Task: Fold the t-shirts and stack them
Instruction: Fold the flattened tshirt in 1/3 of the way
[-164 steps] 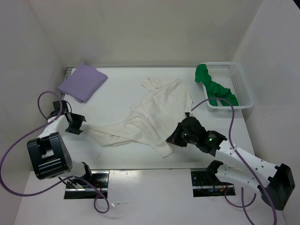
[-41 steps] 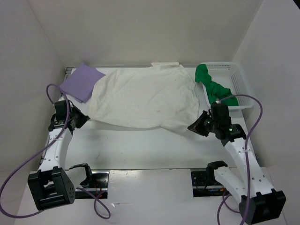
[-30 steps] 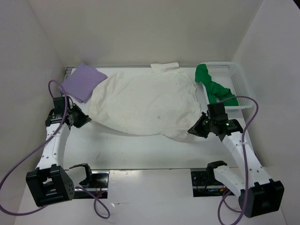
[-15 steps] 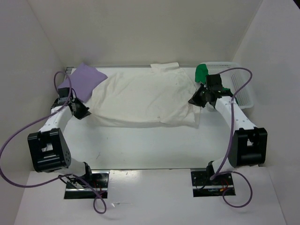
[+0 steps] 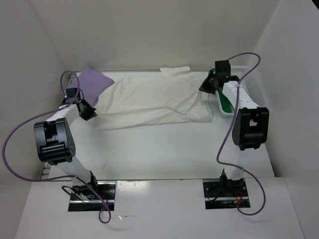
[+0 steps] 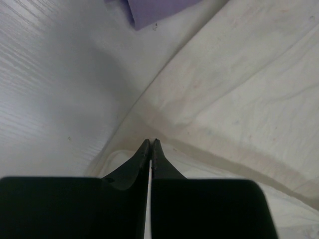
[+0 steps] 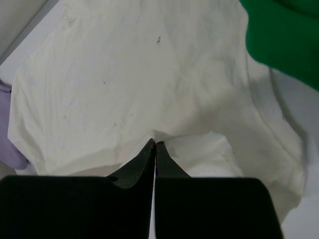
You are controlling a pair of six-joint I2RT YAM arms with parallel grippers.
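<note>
The white t-shirt (image 5: pixel 149 102) lies across the far half of the table with its near part doubled over toward the back. My left gripper (image 5: pixel 89 111) is shut on its left edge, the fingertips (image 6: pixel 150 143) pinching a fold of white t-shirt (image 6: pixel 239 74). My right gripper (image 5: pixel 204 88) is shut on the right edge; white t-shirt (image 7: pixel 124 74) bunches at its tips (image 7: pixel 154 144). The lavender t-shirt (image 5: pixel 89 83) lies folded at the far left, also lavender t-shirt (image 6: pixel 154 7). Part of the green t-shirt (image 5: pixel 225 105) shows beside the right arm, also green t-shirt (image 7: pixel 284 35).
The white mesh basket (image 5: pixel 253 85) stands at the far right, mostly behind my right arm, with the green shirt in it. White walls close in the table at the back and both sides. Purple cables loop off both arms.
Both grippers have carried the white shirt's near edge away toward the back, doubling the shirt over itself. The right arm now reaches much farther out.
</note>
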